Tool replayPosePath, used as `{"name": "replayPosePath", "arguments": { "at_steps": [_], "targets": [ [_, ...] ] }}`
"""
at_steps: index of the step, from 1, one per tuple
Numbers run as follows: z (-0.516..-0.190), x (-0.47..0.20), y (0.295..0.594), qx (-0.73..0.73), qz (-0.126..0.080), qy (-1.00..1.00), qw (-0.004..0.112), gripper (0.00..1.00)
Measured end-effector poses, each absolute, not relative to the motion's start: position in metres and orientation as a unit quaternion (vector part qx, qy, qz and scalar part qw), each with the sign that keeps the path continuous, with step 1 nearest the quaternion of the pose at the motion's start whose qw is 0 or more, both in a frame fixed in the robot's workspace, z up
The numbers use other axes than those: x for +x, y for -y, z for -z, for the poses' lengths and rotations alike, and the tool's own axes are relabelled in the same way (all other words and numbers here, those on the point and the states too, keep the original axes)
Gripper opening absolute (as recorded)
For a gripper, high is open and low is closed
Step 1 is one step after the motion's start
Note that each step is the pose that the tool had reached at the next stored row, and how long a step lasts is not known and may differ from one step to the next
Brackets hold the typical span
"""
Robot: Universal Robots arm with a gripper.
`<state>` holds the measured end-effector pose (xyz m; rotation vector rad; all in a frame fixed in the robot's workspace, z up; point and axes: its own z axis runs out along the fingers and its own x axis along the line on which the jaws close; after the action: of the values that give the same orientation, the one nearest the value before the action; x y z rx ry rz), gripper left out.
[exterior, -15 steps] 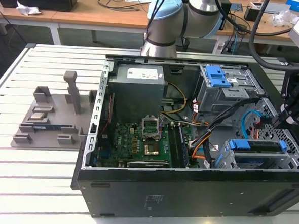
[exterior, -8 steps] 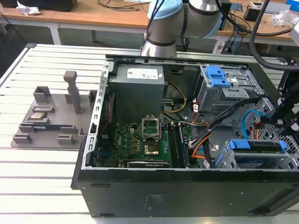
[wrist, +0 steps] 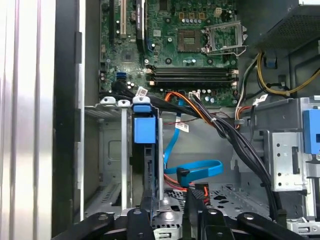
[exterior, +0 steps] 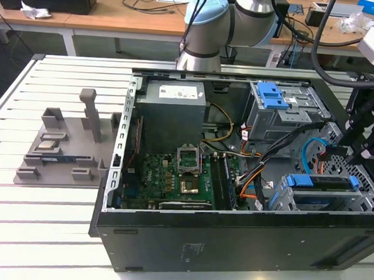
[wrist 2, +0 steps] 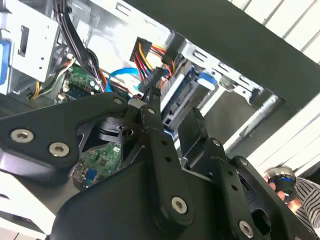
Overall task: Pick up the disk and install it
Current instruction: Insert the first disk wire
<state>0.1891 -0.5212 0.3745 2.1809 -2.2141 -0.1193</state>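
Observation:
The disk, a silver drive in a bright blue carrier frame, sits in the metal drive cage at the exterior view's lower right corner of the open computer case. In the first wrist view I see the disk edge-on, its blue end standing up from the cage slot. My gripper hangs just above that end of the case, a little apart from the disk. Its black fingers are spread, and the gripper has nothing between them. In the second wrist view the gripper points toward the blue carrier.
The case holds a green motherboard, a grey power-supply box and an upper drive cage with a blue latch. A blue cable and black cable bundle run beside the disk's cage. A grey fixture stands on the slatted table.

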Motion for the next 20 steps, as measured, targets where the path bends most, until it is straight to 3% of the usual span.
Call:
{"name": "replayPosePath", "arguments": {
  "at_steps": [3,14,17,20],
  "targets": [
    [-0.365,0.193,0.503,0.701,0.037,0.712,0.018,0.42],
    [-0.358,0.195,0.503,0.701,0.035,0.712,0.019,0.41],
    [-0.358,0.195,0.503,0.701,0.035,0.712,0.019,0.22],
    [-0.358,0.195,0.503,0.701,0.035,0.713,0.019,0.17]
  ]
}}
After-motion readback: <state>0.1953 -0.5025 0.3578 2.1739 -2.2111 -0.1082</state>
